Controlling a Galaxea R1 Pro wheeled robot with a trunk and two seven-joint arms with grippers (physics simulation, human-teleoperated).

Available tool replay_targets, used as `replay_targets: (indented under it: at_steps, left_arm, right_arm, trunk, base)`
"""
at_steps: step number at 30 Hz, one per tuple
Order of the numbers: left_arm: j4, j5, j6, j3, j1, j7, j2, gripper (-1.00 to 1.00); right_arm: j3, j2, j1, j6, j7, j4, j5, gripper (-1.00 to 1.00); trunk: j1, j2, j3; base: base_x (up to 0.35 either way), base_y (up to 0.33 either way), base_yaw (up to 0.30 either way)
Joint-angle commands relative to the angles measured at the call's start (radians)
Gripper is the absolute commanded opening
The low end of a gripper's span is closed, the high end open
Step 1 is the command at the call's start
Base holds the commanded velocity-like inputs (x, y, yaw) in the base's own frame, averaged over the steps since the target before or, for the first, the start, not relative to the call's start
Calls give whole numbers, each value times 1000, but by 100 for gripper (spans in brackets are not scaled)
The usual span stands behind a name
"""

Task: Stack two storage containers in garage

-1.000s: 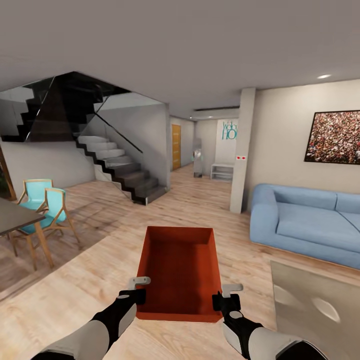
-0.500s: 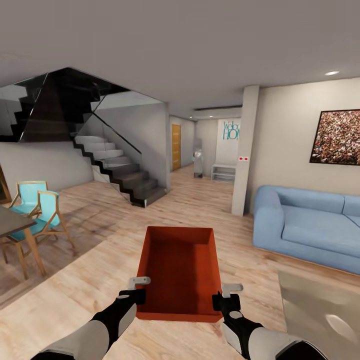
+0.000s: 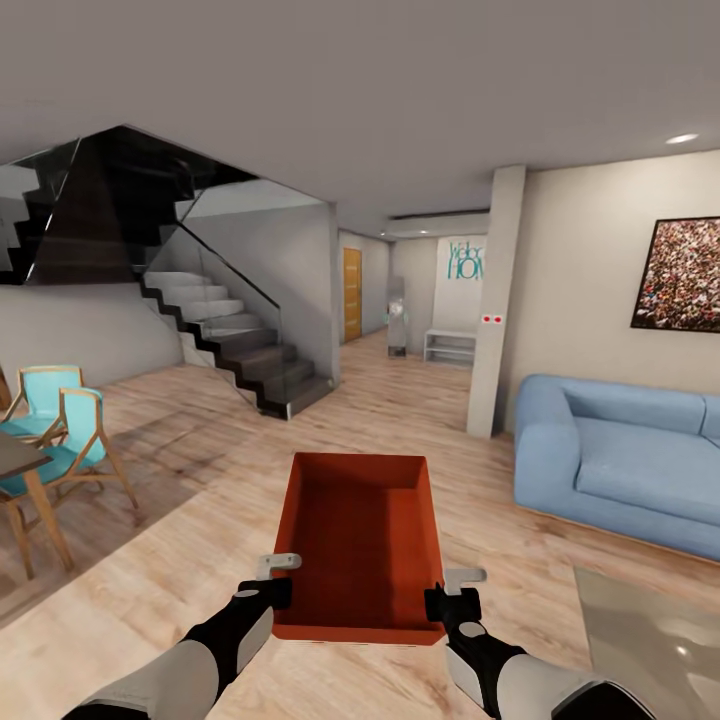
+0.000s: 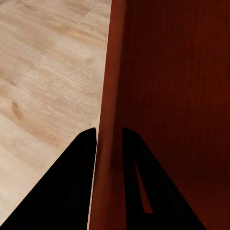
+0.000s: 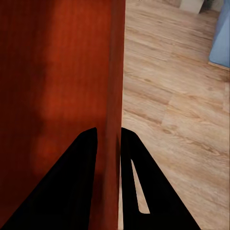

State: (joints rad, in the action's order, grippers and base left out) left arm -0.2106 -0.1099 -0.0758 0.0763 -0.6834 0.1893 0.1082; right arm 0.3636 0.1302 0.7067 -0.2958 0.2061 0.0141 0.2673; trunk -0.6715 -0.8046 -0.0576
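So I've got the orange-red storage container (image 3: 362, 545) carried out front over the living room's wood planks (image 3: 180, 560), my left gripper (image 3: 272, 590) clamped on its left wall, right gripper (image 3: 448, 598) on the right wall. Wrist cams show each wall (image 4: 108, 143) pinched between fingers. Plain, topless, low-walled box.

staircase (image 3: 235, 345) | teal chairs (image 3: 60, 420) | wall picture (image 3: 680, 275) | orange door (image 3: 352, 294)

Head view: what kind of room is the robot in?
It looks like the living room of a house. There is a blue sofa, a staircase going up, and light wood-plank flooring. The robot carries an orange-red storage container with its left claw and right claw.
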Motion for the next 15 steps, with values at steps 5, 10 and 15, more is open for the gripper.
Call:
replay_targets:
  at_steps: [5,10,15]
  left_arm:
    - [-3,4,-7,-34,-1,19,-9,-100]
    - [-3,4,-7,-34,-1,19,-9,-100]
    - [-3,4,-7,-33,-1,19,-9,-100]
  right_arm:
    - [-28,0,1,-2,1,-2,-7,-100]
    - [-28,2,1,-2,2,-2,-7,-100]
    - [-28,2,1,-2,3,-2,-7,-100]
  trunk:
    - [-1,-1,-2]
    - [-1,-1,-2]
    - [-1,-1,-2]
  base:
    - [321,0,0]
    - [322,0,0]
    - [322,0,0]
